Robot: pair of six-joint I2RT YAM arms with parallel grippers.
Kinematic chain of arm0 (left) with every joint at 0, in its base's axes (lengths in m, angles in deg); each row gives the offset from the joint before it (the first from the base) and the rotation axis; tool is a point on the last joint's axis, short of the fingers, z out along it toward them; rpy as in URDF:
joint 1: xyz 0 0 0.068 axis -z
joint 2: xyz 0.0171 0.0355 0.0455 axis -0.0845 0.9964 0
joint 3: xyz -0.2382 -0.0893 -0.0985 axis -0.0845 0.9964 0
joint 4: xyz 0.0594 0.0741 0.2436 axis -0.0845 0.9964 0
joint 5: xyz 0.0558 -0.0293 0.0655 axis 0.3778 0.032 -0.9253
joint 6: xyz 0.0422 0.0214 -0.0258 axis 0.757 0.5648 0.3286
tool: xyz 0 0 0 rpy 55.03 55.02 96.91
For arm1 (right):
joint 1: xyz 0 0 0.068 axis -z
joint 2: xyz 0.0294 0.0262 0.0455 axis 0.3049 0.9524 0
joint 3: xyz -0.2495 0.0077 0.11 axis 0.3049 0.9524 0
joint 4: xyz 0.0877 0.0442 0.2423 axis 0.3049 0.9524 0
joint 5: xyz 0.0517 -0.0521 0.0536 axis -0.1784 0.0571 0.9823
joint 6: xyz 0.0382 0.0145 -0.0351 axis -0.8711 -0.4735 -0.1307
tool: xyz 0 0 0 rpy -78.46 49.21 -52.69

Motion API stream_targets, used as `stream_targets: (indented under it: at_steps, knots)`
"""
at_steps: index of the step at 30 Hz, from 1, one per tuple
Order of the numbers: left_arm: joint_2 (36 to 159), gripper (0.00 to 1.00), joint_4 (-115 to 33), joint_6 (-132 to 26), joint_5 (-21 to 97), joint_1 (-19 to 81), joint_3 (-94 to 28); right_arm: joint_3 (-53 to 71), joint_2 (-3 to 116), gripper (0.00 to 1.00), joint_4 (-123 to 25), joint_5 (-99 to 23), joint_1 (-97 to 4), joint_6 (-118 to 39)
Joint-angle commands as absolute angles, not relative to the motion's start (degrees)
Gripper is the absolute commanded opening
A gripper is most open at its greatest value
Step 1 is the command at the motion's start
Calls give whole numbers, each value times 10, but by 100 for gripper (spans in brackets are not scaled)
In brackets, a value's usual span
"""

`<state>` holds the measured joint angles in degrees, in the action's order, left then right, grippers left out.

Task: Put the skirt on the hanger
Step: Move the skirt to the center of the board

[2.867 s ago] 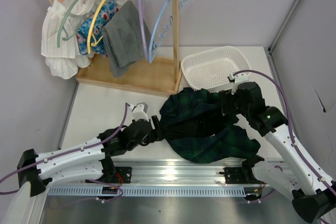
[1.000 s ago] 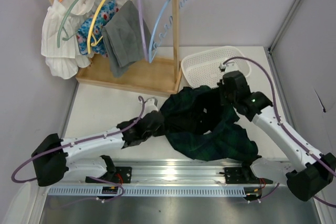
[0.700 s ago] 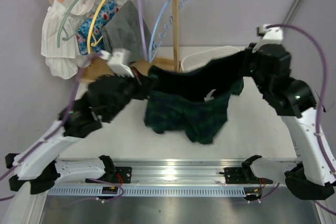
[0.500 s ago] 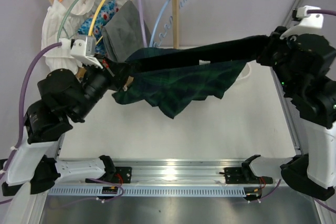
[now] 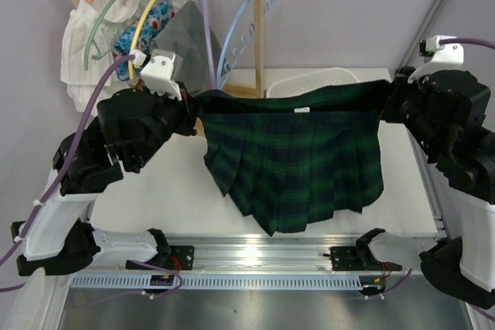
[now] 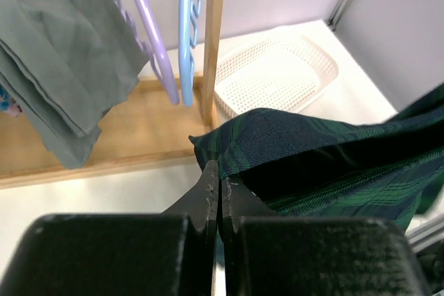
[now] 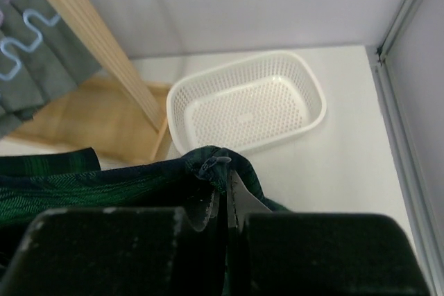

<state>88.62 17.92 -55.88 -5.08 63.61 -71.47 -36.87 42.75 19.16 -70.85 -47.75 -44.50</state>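
Note:
A dark green plaid skirt (image 5: 298, 156) hangs spread above the table, its waistband pulled taut between my two grippers. My left gripper (image 5: 193, 106) is shut on the waistband's left corner, and the left wrist view shows the fabric (image 6: 312, 150) pinched at the fingertips of the gripper (image 6: 218, 171). My right gripper (image 5: 384, 102) is shut on the right corner. In the right wrist view that gripper (image 7: 225, 181) pinches the bunched skirt (image 7: 104, 185) by its waistband. An empty blue hanger (image 5: 236, 36) and a purple hanger (image 5: 209, 28) hang on the rack behind the skirt's left end.
The wooden rack (image 5: 259, 44) stands at the back left. It carries a white garment (image 5: 85, 59), a floral one (image 5: 155, 25) and a grey cloth (image 5: 189, 32). A white basket (image 5: 309, 83) sits behind the skirt. The right wall is close to my right arm.
Both arms have lifted the skirt off the table and pulled apart. It went from a crumpled heap to hanging flat by its waistband.

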Motion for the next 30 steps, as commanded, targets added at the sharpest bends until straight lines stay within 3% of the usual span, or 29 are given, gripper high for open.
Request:
stream_targets:
  at_steps: [1,18,26,30]
  knots:
    - [864,0,216,-531,-118,625,-701,-325,370,0,167,-744,-465,-427]
    - [904,0,199,-493,-76,578,-702,-208,344,0,112,-742,-465,-425]
    - [938,0,167,-468,23,572,-720,-139,337,0,18,-612,-464,-396]
    - [963,0,165,-465,35,571,-727,-118,344,0,-4,-628,-461,-401]
